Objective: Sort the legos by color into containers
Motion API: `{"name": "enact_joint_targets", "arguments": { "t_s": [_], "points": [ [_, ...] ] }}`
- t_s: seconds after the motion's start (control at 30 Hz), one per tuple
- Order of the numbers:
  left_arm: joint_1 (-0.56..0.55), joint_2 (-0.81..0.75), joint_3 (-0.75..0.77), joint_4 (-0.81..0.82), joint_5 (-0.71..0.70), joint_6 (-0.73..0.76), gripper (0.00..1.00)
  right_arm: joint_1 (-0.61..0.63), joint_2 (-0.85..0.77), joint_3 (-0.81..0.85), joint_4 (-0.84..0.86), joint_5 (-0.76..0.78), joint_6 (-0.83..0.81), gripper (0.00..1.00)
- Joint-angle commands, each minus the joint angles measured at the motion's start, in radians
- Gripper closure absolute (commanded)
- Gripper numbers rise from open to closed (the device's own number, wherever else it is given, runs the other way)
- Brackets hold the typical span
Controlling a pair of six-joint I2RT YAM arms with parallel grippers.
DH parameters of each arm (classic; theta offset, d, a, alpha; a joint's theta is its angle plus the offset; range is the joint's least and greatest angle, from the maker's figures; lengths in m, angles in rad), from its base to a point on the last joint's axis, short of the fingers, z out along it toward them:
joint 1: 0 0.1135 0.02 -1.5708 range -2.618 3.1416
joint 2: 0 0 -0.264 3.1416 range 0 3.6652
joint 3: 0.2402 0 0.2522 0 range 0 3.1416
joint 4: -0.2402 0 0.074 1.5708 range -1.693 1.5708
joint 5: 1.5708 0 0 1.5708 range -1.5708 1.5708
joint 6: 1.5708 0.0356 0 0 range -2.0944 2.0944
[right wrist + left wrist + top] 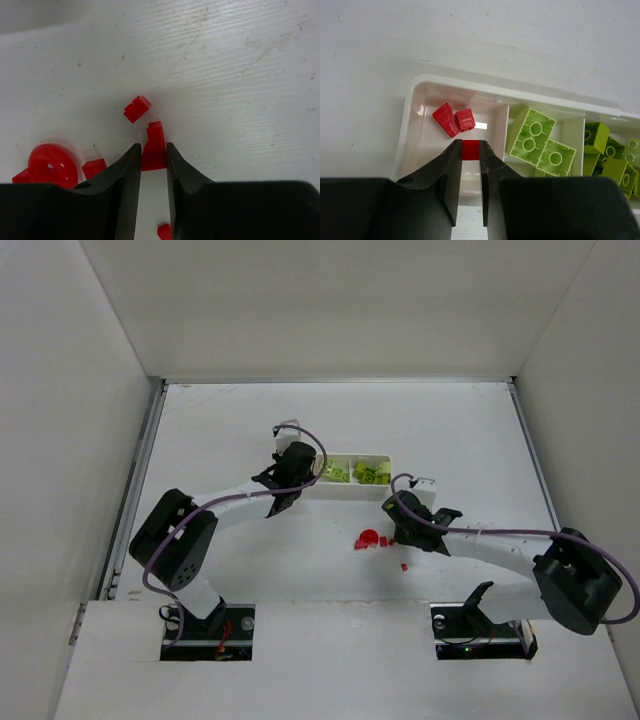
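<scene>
Left gripper (469, 145) fingers nearly closed, pinching a tiny red brick (470, 151) over the left end compartment of the white tray (409, 130), where two red bricks (445, 119) already lie. Lime-green bricks (538, 142) sit in the other two compartments. Right gripper (152, 148) fingers narrowed onto a red piece (155, 136) down on the table (240, 75), seemingly gripped, with a round red piece (51, 164) and loose red bits (137, 108) just beside.

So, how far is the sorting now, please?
Done: the green legos lie in the middle and right compartments of the tray, two red ones in its left one. In hand: the left gripper holds a red brick over that compartment; the right gripper pinches another red lego on the table. Left: the round red piece and a few small red ones near it.
</scene>
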State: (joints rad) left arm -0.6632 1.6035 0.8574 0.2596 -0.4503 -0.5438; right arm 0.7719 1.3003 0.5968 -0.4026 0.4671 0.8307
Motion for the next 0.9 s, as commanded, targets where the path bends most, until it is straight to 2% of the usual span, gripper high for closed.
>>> {"name": "enact_joint_targets", "arguments": {
  "t_s": [0.0, 0.1, 0.27, 0.47, 0.67, 0.87],
  "points": [
    [0.009, 0.035, 0.058, 0.043, 0.009, 0.039, 0.84, 0.036, -0.038, 0.011, 0.062, 0.014, -0.001, 0.72],
    [0.011, 0.065, 0.075, 0.044, 0.007, 0.045, 0.8, 0.053, -0.067, -0.009, 0.059, 0.036, 0.014, 0.73],
    [0.017, 0.064, 0.077, 0.044, 0.007, 0.045, 0.64, 0.063, -0.16, -0.028, 0.039, 0.045, 0.024, 0.74],
    [0.003, -0.101, 0.005, 0.052, 0.007, 0.041, 0.59, 0.1, -0.216, 0.047, 0.022, 0.044, -0.013, 0.74],
    [0.012, -0.293, -0.104, 0.056, 0.012, 0.045, 0.52, 0.122, -0.076, 0.207, 0.16, -0.007, -0.108, 0.74],
    [0.046, -0.309, -0.138, 0.046, 0.044, 0.042, 0.49, 0.123, 0.128, 0.402, 0.222, -0.03, -0.174, 0.74]
  ]
}}
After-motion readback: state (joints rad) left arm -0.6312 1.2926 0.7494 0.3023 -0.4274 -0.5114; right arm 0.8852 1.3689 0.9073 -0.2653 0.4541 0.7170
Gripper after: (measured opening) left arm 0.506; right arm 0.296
